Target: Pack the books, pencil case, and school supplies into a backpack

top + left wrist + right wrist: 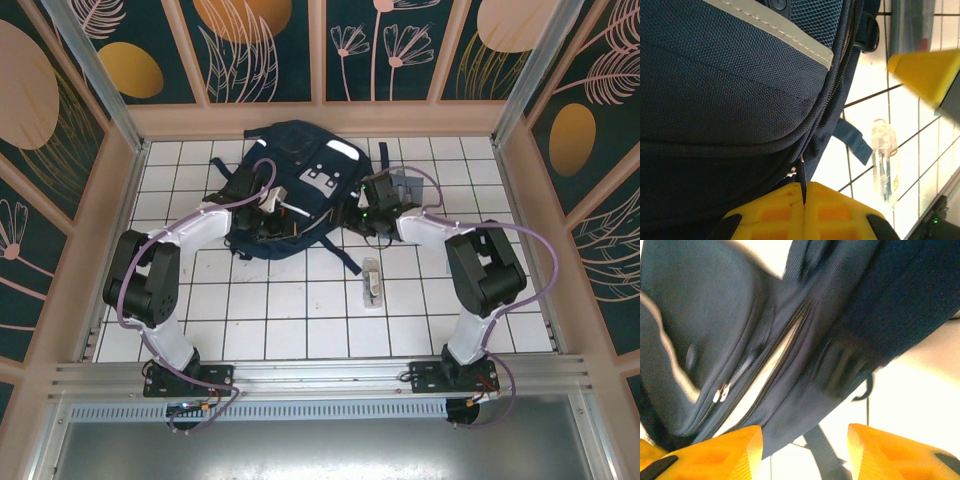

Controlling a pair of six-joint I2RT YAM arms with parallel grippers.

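Pinching the dark zip pull (802, 173) of the large navy fabric backpack (300, 150), left gripper (804, 192) is pressing shut; right gripper (802, 441), spread beside it, should be bracing fabric — small clear plastic packet (372, 282) is lying near the backpack.

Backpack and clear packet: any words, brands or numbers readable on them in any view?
None readable.
The grey patch on the backpack: too small to read from above; up close, plain fabric and zips, no lettering.
The clear packet: any print is too small or blurred.
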